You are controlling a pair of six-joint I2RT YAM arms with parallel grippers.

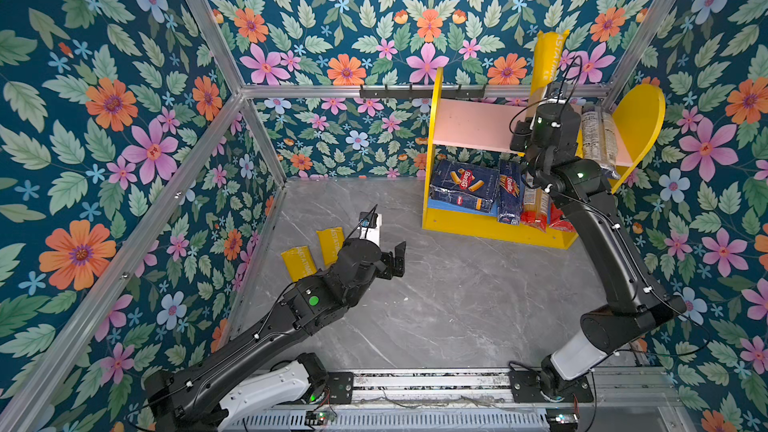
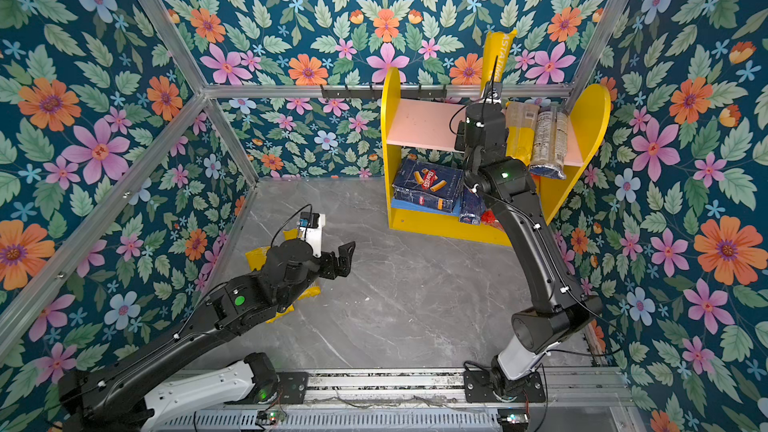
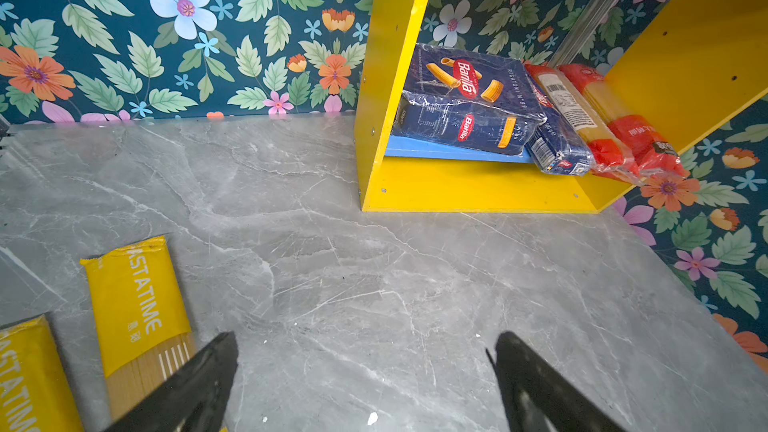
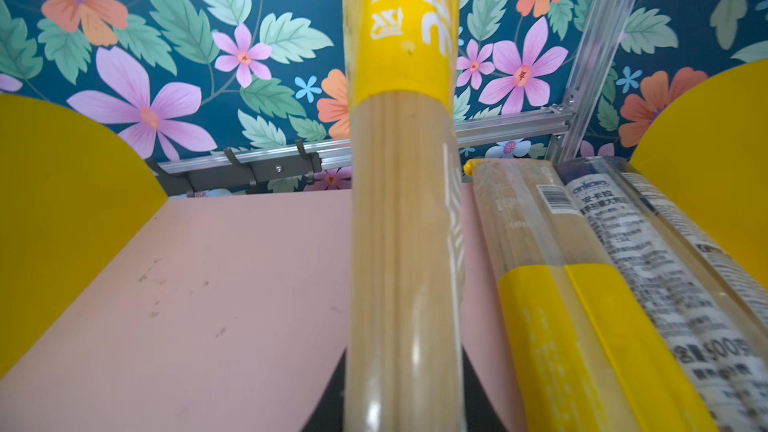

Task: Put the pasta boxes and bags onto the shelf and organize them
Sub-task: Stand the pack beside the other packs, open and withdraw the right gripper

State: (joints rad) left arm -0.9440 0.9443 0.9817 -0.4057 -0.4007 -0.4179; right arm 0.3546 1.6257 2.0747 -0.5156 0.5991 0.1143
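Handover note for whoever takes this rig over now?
Left hand: open, empty, above the table near two yellow-ended bags.
Right hand: shut on a yellow-ended spaghetti bag over the pink upper board.
Done: wide Barilla box, narrow Barilla box, two red-ended bags on the blue lower board; one yellow-ended bag and white-label bag on the upper board.
To do: place it, then shelve the table two.
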